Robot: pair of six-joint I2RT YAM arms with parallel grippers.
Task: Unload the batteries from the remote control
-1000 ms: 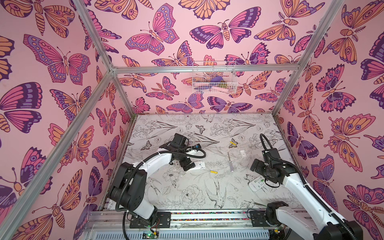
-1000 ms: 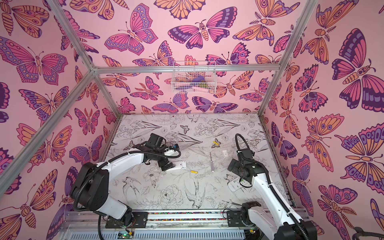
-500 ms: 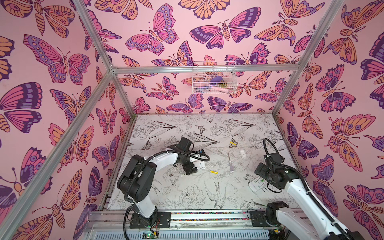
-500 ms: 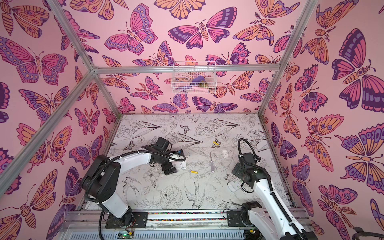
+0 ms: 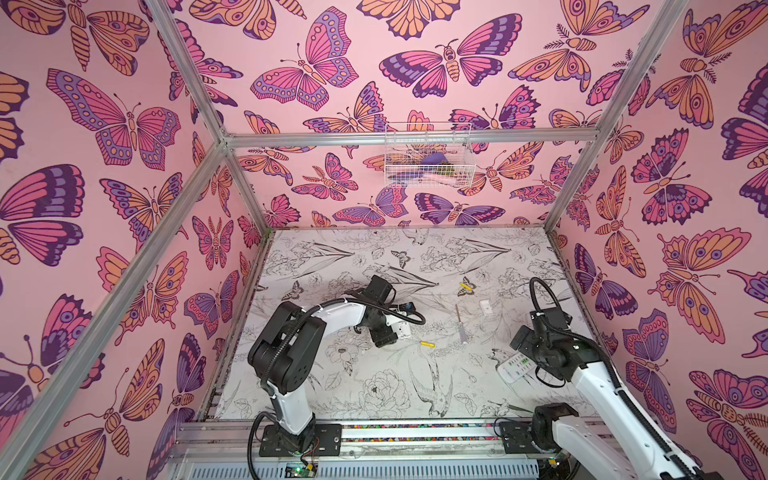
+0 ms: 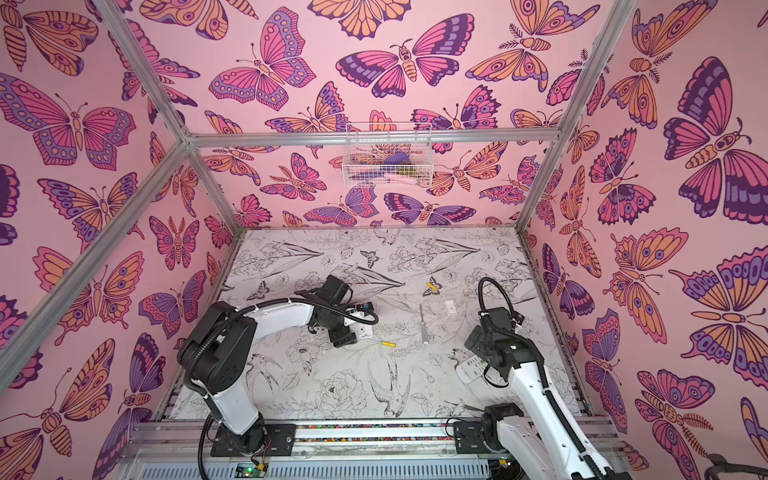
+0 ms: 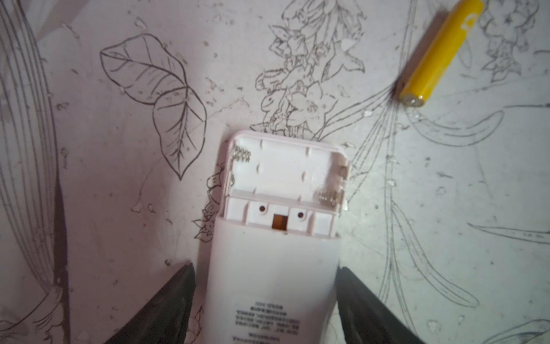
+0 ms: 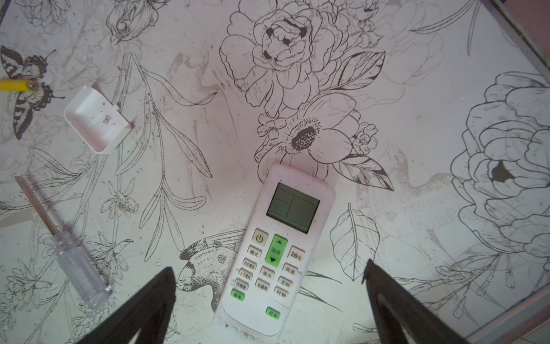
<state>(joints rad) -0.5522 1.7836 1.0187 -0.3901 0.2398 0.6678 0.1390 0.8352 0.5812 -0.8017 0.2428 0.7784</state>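
Your left tool (image 7: pixel 265 266) straddles the emptied remote (image 7: pixel 276 253), not quite pinching it. A yellow battery (image 7: pixel 437 56) lies near it. Well apart from it, your right tool (image 8: pixel 268 265) stands wide over the face-up remote (image 8: pixel 276 244), probably to flip it.

Pairs glossy white link shells with bulky black joint housings on the left arm (image 5: pixel 336 316) and the right arm (image 5: pixel 598 386) alike. Runs a black corrugated hose (image 5: pixel 531 293) along each, looping free near the wrist. Sits on black base plates (image 5: pixel 328 440) dotted with small pale screws. Trails thin red and black wires (image 5: pixel 312 449) from the left base. Ends the left gripper (image 7: pixel 266 266) and right gripper (image 8: pixel 269 265) in matte black, wedge-shaped fingers (image 8: pixel 143 309) tapering to blunt tips.
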